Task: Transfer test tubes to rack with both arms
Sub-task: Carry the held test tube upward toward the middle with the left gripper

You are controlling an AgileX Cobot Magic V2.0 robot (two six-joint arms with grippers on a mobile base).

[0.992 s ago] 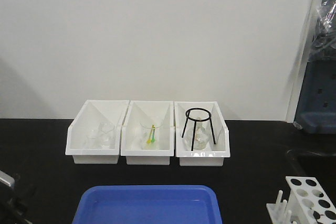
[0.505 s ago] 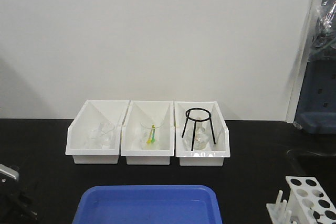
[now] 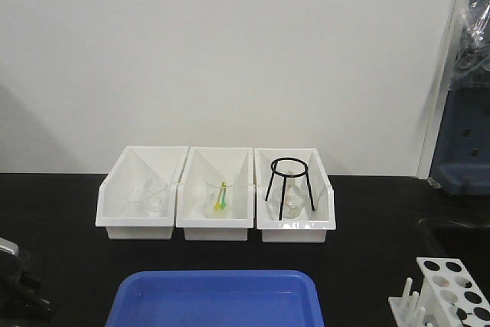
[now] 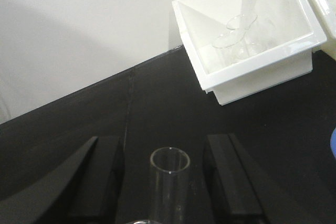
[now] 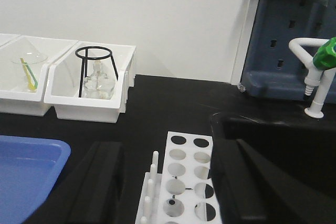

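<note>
black lab bench (image 3: 69, 266) is running across every view, with a plain white wall behind it. one slender clear glass test tube (image 4: 169, 192) is standing upright with its open mouth toward the camera, between the two black fingers of the left gripper (image 4: 164, 148). dark strips are showing on both sides of the glass, but black fingers are blending into black bench and the lower part is running off the frame, so i cannot tell whether it is pinched or only straddled. well apart from it, at the bench's right end, the small white plastic rack (image 5: 189, 179) with rows of round holes is sitting under the right gripper (image 5: 167, 161), whose jaws are spread wide and carrying nothing. the holes i am seeing are looking empty. between the two arms a shallow blue plastic tray (image 3: 218, 285) is lying, with three white rectangular bins (image 3: 218, 223) behind it.

i am judging this as the first transfer, early on. next i am needing to confirm the grip, carry the tube rightward over the tray, and meet the right gripper for a steady, upright hand-over above a hole.
</note>
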